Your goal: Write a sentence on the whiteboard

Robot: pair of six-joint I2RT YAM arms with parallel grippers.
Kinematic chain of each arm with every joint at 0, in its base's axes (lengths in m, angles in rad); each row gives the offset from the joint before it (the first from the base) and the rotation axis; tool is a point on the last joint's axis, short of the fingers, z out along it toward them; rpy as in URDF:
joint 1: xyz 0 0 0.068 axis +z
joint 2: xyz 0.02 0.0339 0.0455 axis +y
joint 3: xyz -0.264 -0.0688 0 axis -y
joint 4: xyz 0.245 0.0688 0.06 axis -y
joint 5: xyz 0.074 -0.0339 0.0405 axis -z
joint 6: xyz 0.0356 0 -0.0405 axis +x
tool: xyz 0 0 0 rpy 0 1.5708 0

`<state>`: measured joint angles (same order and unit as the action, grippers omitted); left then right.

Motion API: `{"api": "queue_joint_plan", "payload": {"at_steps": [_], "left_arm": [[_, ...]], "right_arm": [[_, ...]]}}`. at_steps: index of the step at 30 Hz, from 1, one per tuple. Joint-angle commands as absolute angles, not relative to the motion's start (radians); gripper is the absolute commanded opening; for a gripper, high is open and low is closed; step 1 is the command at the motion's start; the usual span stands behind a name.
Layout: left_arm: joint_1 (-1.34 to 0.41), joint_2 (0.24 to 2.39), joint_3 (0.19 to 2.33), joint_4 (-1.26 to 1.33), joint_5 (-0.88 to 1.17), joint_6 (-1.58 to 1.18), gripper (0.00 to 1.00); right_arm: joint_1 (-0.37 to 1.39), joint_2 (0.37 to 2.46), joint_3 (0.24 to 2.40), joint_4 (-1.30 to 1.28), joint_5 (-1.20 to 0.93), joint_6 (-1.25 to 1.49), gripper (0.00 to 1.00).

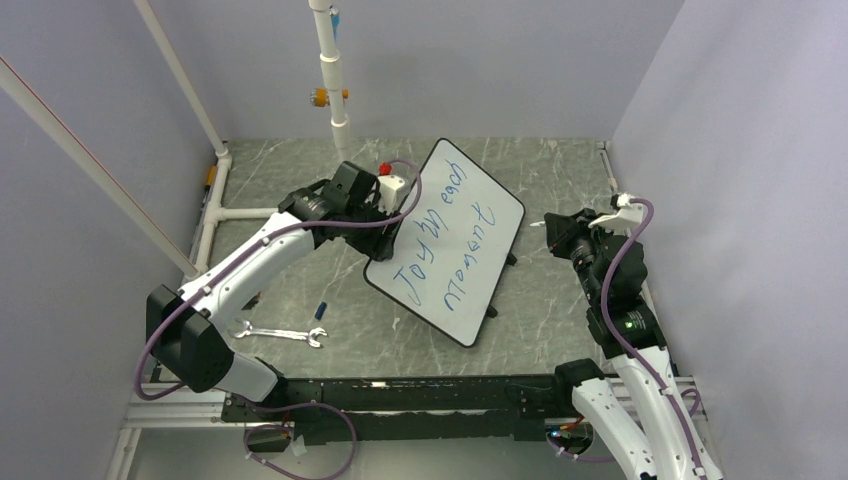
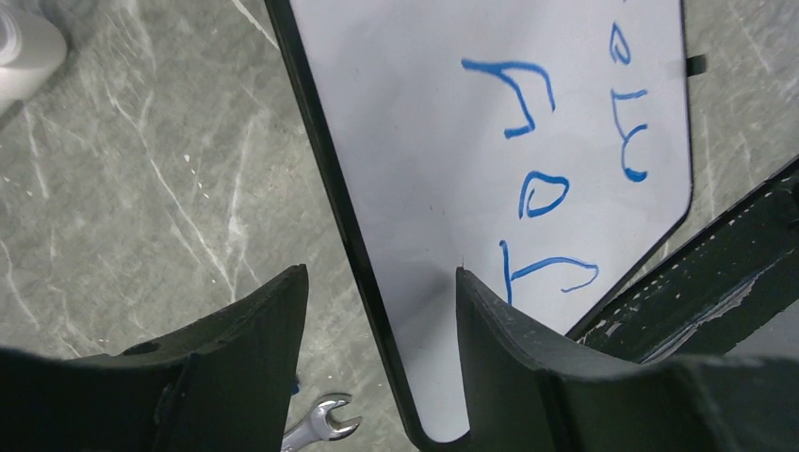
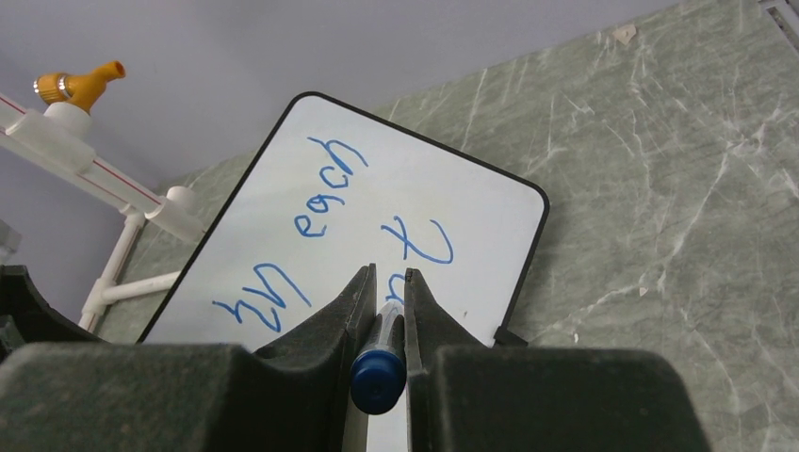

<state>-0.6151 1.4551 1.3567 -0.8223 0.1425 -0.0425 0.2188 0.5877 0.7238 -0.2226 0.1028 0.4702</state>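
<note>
The whiteboard (image 1: 470, 262) lies askew in the middle of the table, white with a thin black rim. The sentence (image 1: 440, 245) in blue marker reads "Joy in each" over "moment". My left gripper (image 1: 385, 215) is at the board's left edge. In the left wrist view this gripper (image 2: 382, 275) is open and its jaws straddle the black rim of the whiteboard (image 2: 452, 122), one finger (image 2: 254, 348) over the table, the other over the white face. My right gripper (image 1: 553, 228) hovers off the board's right side. It (image 3: 388, 275) is shut on a blue marker (image 3: 379, 367), pointed at the whiteboard (image 3: 471, 188).
A silver wrench (image 1: 280, 333) and a small blue cap (image 1: 320, 309) lie at the near left. White pipes (image 1: 335, 70) with an orange valve (image 1: 322, 97) stand at the back and left. A black rail (image 1: 400, 390) runs along the near edge.
</note>
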Motion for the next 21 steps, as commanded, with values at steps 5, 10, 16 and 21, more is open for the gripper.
{"api": "queue_joint_plan", "payload": {"at_steps": [5, 10, 16, 21], "left_arm": [[-0.637, 1.431, 1.466, -0.837, 0.163, -0.083, 0.69], [-0.634, 1.333, 1.448, -0.858, 0.033, -0.144, 0.8], [-0.633, 1.165, 1.337, -0.92, -0.031, -0.168, 0.82], [-0.633, 1.026, 1.225, -1.006, -0.163, -0.207, 0.81]], "right_arm": [[0.221, 0.574, 0.724, -0.178, 0.101, 0.475, 0.0], [0.221, 0.571, 0.73, -0.184, 0.103, 0.467, 0.0], [0.221, 0.564, 0.736, -0.19, 0.099, 0.46, 0.0], [0.221, 0.559, 0.746, -0.189, 0.087, 0.468, 0.0]]}}
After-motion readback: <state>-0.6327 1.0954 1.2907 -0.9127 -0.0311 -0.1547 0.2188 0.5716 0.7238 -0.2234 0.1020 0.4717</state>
